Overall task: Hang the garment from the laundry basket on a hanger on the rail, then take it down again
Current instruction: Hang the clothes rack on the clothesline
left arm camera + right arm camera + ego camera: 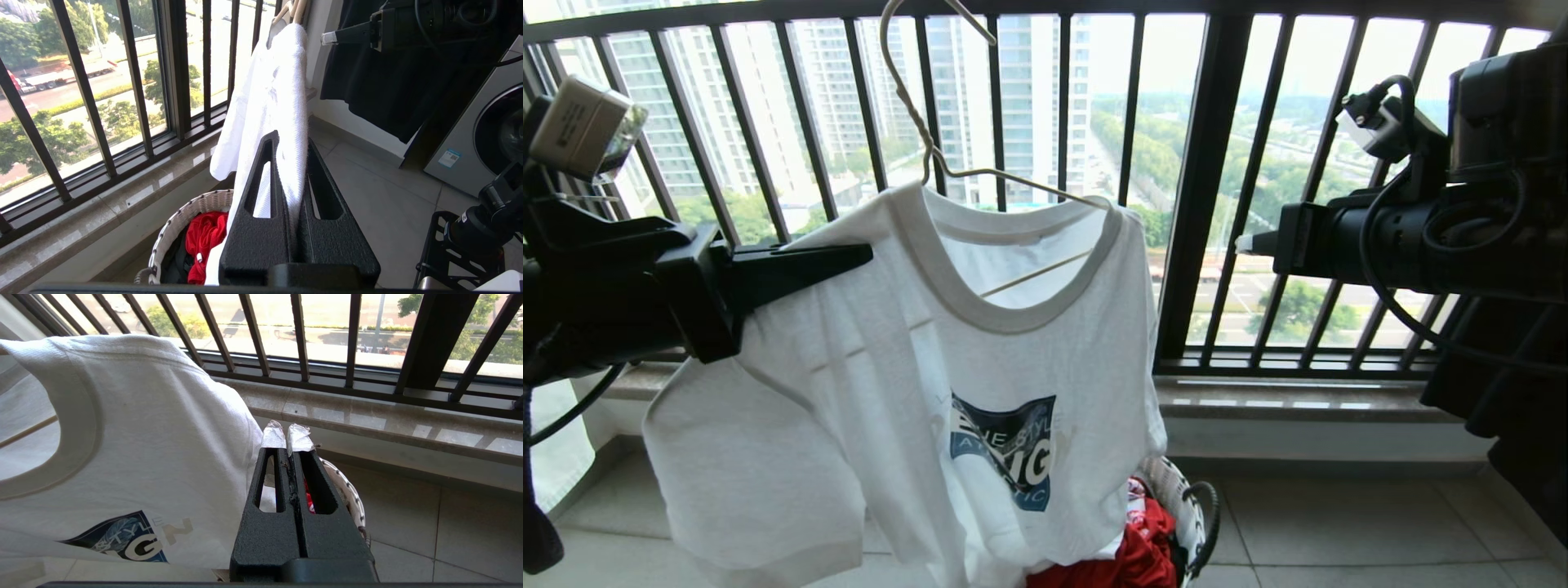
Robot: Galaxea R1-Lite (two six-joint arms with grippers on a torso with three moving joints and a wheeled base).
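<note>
Tiled balcony floor (1339,523); left fingers (292,141) clamp T-shirt (866,392), right fingers (288,437) closed empty.

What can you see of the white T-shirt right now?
The white T-shirt hangs on a thin pale wire hanger, over the white woven basket. It looks like soft knit, with a greyish ribbed collar and a dark blue lettered chest logo. It hangs crooked and creased. The left tool is shut on one shoulder; the right tool is shut, apart from it.
</note>
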